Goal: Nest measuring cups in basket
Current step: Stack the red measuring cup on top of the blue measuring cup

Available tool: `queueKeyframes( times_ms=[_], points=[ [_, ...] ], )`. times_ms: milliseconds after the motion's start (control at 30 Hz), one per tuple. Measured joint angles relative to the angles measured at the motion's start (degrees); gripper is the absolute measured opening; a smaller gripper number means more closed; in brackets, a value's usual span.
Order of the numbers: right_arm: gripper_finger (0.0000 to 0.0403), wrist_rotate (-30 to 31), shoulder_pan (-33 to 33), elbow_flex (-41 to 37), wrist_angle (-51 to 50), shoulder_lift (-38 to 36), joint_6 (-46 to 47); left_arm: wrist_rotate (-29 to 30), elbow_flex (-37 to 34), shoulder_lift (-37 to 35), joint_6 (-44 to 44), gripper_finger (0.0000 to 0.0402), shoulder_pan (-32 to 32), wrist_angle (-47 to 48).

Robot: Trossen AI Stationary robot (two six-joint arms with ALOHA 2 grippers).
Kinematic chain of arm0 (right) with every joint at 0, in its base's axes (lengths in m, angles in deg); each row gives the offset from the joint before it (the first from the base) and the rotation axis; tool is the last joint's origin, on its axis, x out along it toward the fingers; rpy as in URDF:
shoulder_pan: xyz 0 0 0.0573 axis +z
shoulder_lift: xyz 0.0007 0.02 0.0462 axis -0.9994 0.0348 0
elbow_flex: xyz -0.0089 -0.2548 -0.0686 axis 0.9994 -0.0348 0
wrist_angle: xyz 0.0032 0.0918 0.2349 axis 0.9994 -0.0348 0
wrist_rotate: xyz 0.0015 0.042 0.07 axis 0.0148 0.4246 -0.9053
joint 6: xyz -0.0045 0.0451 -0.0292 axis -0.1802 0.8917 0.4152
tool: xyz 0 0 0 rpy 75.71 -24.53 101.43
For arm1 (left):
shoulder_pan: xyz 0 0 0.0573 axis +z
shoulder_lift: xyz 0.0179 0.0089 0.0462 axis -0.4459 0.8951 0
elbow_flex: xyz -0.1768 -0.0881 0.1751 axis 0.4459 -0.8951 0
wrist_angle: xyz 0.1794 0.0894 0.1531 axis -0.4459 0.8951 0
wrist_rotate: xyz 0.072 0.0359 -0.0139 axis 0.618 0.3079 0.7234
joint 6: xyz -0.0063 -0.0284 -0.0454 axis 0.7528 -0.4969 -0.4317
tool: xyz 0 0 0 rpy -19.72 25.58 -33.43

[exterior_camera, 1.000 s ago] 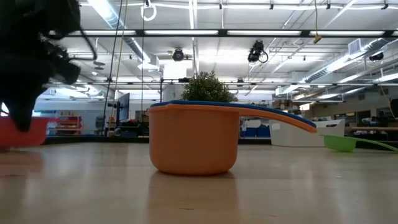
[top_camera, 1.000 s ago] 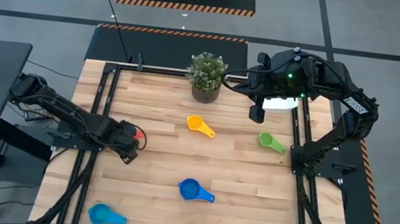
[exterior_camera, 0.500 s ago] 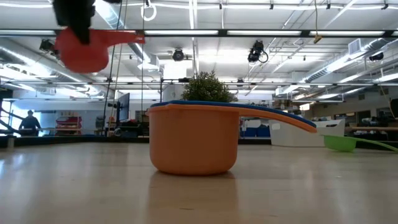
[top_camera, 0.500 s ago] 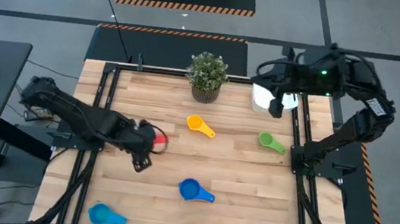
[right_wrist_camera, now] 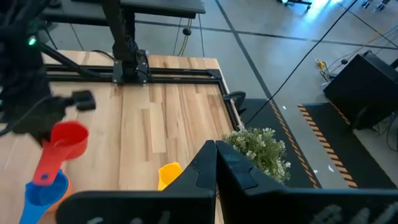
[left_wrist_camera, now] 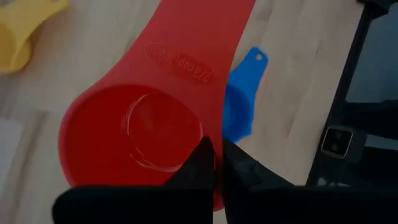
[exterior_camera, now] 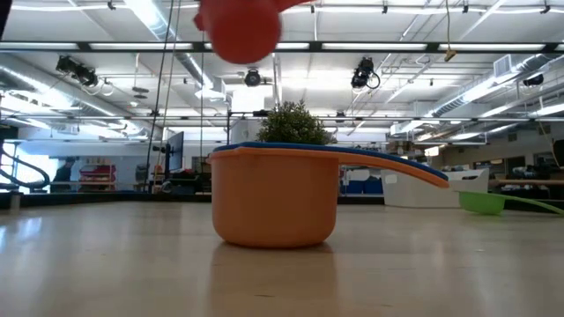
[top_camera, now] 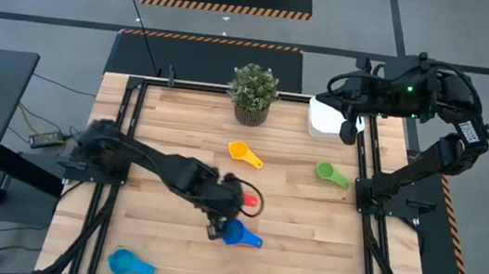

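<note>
One red cup (top_camera: 247,199) is held clamped in the left tool (top_camera: 225,211) above the blue cup (top_camera: 235,235); the right tool (top_camera: 352,124) is closed empty over the basket (top_camera: 324,119).

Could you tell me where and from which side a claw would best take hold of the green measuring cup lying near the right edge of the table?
Probably by its flat handle, from straight above. The green measuring cup sits upright on the table, bowl toward the plant, handle pointing toward the table's right edge. The handle is thin, with free wood around it, so a claw should close across it more easily than around the round bowl.
</note>
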Motion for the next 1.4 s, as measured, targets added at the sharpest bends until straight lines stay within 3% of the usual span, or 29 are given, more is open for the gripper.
queueKeyframes(
  times_ms=[133,333,900,1233,1400],
  points=[
    [0.0005,0.02,0.00,0.00,0.01,-0.27,-0.71,-0.19,4.83,5.88,-0.67,0.0009,-1.29,-0.37],
    [0.0005,-0.02,0.00,0.00,0.07,-0.66,-1.46,-0.26,5.31,10.67,-2.41,0.0009,-3.93,-3.46],
    [0.0005,-0.04,0.00,0.00,0.82,-1.54,-0.87,-2.06,5.34,18.00,6.35,0.0009,-6.21,-6.70],
    [0.0005,-0.07,0.00,0.00,0.97,-1.54,-1.37,-2.83,5.00,19.07,5.78,0.0009,-5.80,-6.03],
    [0.0005,-0.07,0.00,-0.02,0.99,-1.54,-1.48,-4.24,4.97,19.07,4.24,0.0055,-5.34,-6.78]
  ],
)
